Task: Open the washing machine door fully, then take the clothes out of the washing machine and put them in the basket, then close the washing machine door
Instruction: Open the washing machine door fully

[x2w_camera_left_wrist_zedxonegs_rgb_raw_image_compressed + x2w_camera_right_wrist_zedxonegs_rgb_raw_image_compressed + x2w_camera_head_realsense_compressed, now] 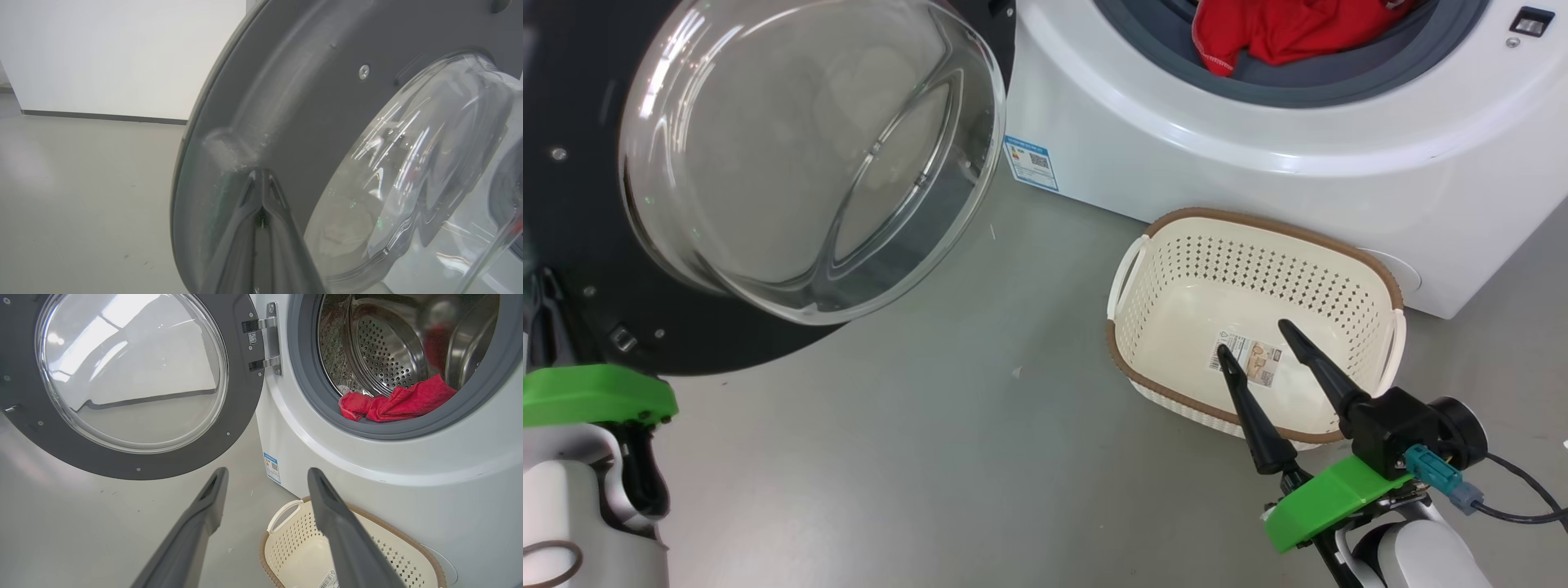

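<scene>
Door: the large round black-rimmed washing machine door (809,155) with its bulging clear glass bowl stands swung open to the left of the drum opening.
Machine: the big white front-loading washing machine (1258,163) shows its grey rubber gasket (310,388) and perforated steel drum (384,347).
Clothes: the bright red soft fabric clothes (1282,28) lie at the drum's lower front, draped onto the gasket.
Basket: the small cream perforated plastic basket (1258,222) with a brown rim sits on the grey floor (931,449) just before the machine, holding no garment.
Left pincer (261,175): clenched, tips together at the door's dark inner rim, grasping nothing.
Right pincer (1252,336): released, fingers spread above the basket, empty.
</scene>
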You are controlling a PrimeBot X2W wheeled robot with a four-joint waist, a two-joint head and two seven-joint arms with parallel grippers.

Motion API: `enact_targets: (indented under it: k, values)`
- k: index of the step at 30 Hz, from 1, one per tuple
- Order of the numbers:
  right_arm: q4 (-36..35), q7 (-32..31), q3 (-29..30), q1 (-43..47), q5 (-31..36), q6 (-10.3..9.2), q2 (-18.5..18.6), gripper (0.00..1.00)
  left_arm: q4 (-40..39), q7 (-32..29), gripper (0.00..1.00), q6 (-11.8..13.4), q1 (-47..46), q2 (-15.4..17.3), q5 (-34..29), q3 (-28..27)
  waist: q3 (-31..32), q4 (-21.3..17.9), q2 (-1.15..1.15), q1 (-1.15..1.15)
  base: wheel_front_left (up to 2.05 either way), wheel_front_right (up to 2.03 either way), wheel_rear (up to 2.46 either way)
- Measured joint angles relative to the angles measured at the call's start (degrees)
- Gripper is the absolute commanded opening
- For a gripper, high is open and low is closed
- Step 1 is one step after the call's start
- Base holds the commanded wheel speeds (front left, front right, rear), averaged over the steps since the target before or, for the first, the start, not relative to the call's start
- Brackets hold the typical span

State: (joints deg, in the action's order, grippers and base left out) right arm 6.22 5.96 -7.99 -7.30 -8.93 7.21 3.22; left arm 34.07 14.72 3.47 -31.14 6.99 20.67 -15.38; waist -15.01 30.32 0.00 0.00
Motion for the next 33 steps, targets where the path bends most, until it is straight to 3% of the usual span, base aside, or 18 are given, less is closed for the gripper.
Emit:
enact_targets:
  k: [7, 8, 9, 10, 21, 33]
  values:
    - [0.2, 0.1, -0.1, 0.0, -0.7, 0.00, 0.0, 1.00, 0.4, 0.0, 0.00, -1.4, 0.0, -1.3, -1.8, -2.8, 0.5, -0.7, 0.00, 0.00, 0.00, 0.00, 0.00]
    - [0.2, 0.1, -0.1, 0.0, -0.7, 0.00, 0.0, 1.00, 0.2, 0.0, 0.22, -1.5, 0.0, -1.5, -2.1, -3.2, 0.6, -0.8, 0.00, 0.00, 0.00, 0.00, 0.00]
    - [0.3, 0.1, -0.1, 0.0, -0.8, 0.00, 0.0, 1.00, -0.1, 0.0, 0.58, -1.6, 0.1, -1.7, -2.2, -3.5, 0.7, -1.0, 0.00, 0.00, 0.00, 0.00, 0.00]
    - [0.5, 0.5, 0.0, 0.0, -1.2, 0.00, 0.0, 1.00, -1.5, 0.0, 1.00, -2.2, 0.1, -2.4, -2.3, -4.2, 0.9, -1.2, 0.00, 0.00, 0.00, 0.00, 0.00]
    - [2.6, 3.1, 0.2, 0.0, -2.2, 0.00, 0.0, 1.00, -16.8, 0.0, 1.00, -4.4, 4.9, -5.5, -3.3, -4.2, 2.2, -3.5, 0.00, 0.00, 0.00, 0.00, 0.00]
    - [5.6, 6.5, 2.6, -0.3, -5.2, 0.00, -0.1, 1.00, -32.8, -1.0, 1.00, -3.5, 11.6, -5.7, -3.2, 5.0, 3.8, -8.7, 0.00, 0.00, 0.00, 0.00, 0.00]
